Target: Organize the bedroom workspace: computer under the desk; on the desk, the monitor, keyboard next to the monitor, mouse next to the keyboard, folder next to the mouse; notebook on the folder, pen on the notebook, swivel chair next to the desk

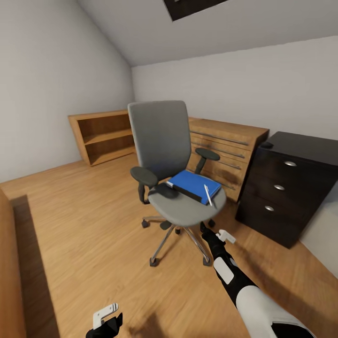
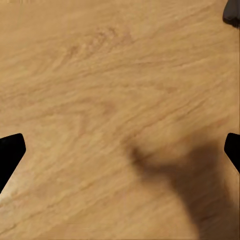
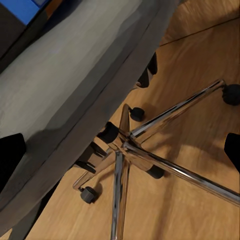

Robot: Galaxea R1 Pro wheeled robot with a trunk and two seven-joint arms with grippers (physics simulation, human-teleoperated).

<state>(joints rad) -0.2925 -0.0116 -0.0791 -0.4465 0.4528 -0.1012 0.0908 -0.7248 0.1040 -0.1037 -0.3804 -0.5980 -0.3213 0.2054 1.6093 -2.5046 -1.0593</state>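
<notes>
The swivel chair (image 1: pixel 162 141), grey with a chrome star base (image 3: pixel 150 150), stands mid-room on the wood floor. On its seat lies the blue folder (image 1: pixel 191 183) with the white pen (image 1: pixel 207 194) across its near corner. A dark object (image 1: pixel 163 190) rests on the seat beside the folder. The black cabinet (image 1: pixel 300 145) with three knobbed drawers stands at the right, and a small dark rounded thing (image 1: pixel 267 144) sits on its near corner. My right gripper (image 1: pixel 205 229) (image 3: pixel 120 150) is open, low by the seat's front edge above the chair base. My left gripper (image 1: pixel 105 324) (image 2: pixel 120 150) hangs open over bare floor.
A light wooden drawer chest (image 1: pixel 234 141) stands behind the chair against the back wall. A low open wooden shelf (image 1: pixel 101 136) fills the left corner. A wooden edge (image 1: pixel 9 263) runs along the left side. A skylight (image 1: pixel 188 7) cuts the sloped ceiling.
</notes>
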